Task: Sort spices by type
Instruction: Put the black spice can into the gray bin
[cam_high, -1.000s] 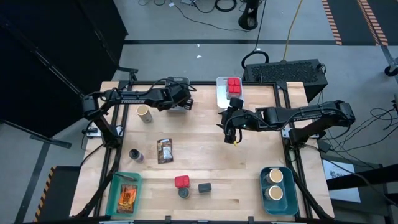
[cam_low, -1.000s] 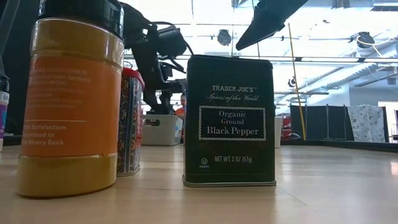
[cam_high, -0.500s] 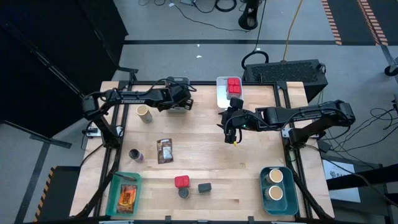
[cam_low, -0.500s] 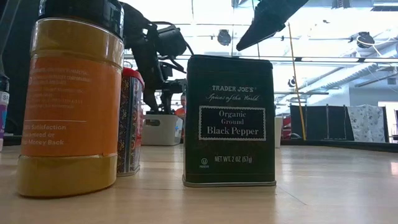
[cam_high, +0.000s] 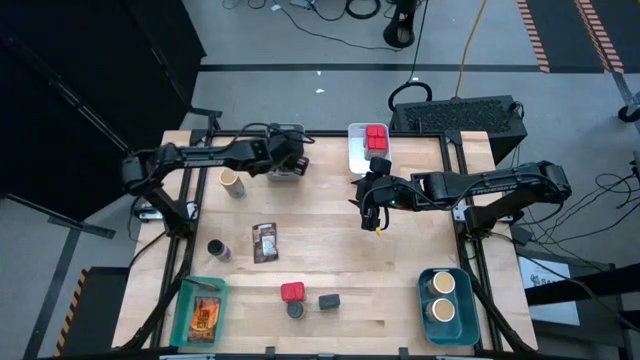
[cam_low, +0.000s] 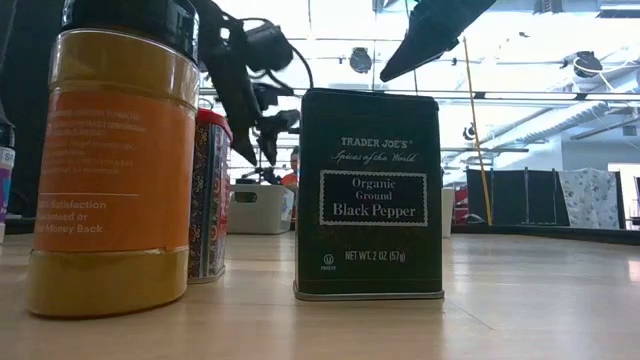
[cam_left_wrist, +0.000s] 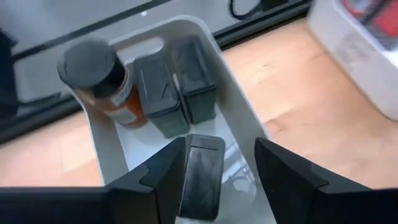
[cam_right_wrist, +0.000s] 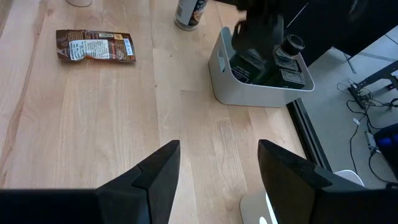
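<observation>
- Wooden surface (cam_high: 330, 250) under bright ceiling lights, with bins at its corners and far edge; dark floor and cables beyond.
- My left hand (cam_left_wrist: 219, 167) hangs over the grey bin (cam_left_wrist: 242, 118) at the far left. Its fingers stand apart, with a dark tin (cam_left_wrist: 202, 174) lying between them on the bin floor; I judge it released, since the pads do not appear to press it.
- Two more dark tins (cam_left_wrist: 177, 93) stand upright against the bin's far wall beside a black-capped jar (cam_left_wrist: 99, 78) of orange spice. Dark containers are being collected here, so the bin works as the "dark" group.
- My right hand (cam_right_wrist: 217, 168) hovers mid-surface, right of centre, fingers apart and empty, clear of the left arm's work.
- Red tins (cam_high: 376, 138) sit in the white bin (cam_high: 356, 155) at the far edge; two tan-topped jars (cam_high: 441, 297) fill the blue bin (cam_high: 427, 300) at near right; one printed packet (cam_high: 204, 316) lies in the teal bin (cam_high: 186, 310) at near left.
- Unsorted on the surface: a tan-topped jar (cam_high: 232, 182) far left, a small dark jar (cam_high: 218, 249) left, a brown packet (cam_high: 265, 242) just beside it, and near centre a red tin (cam_high: 292, 292), a dark jar (cam_high: 296, 310) and the black pepper tin (cam_low: 370, 195).
- Judgement: roughly half sorted. The lying tin may crowd the bin; setting it upright would leave room.
</observation>
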